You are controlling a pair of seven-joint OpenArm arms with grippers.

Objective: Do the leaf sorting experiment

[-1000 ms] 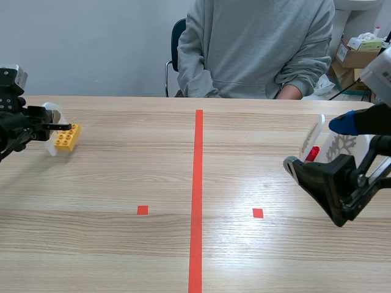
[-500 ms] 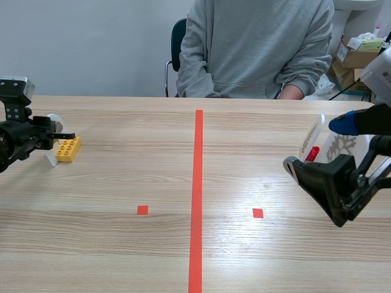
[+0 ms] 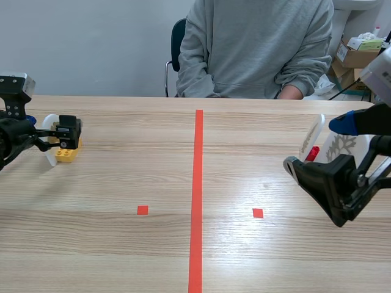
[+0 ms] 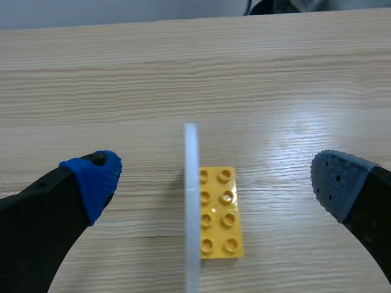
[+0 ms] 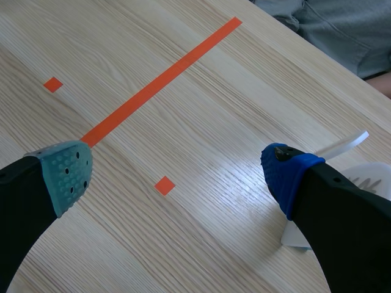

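Pale wooden table (image 3: 122, 256) before a grey wall, a person (image 3: 256, 49) seated across.
The left gripper (image 4: 215, 177) is held apart around a yellow brick (image 4: 219, 210) and an upright white disc (image 4: 192, 201) just beside it, near the table's left edge. The right gripper (image 5: 177, 174) is spread, nothing held; a red brick (image 3: 313, 152) is shown only in the scene view.

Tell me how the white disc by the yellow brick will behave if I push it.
The white disc stands on its thin edge beside the yellow brick, so a sideways nudge would probably tip it flat. It looks very thin, so it is likely light and perhaps a little bendy. Being round, it might also roll.
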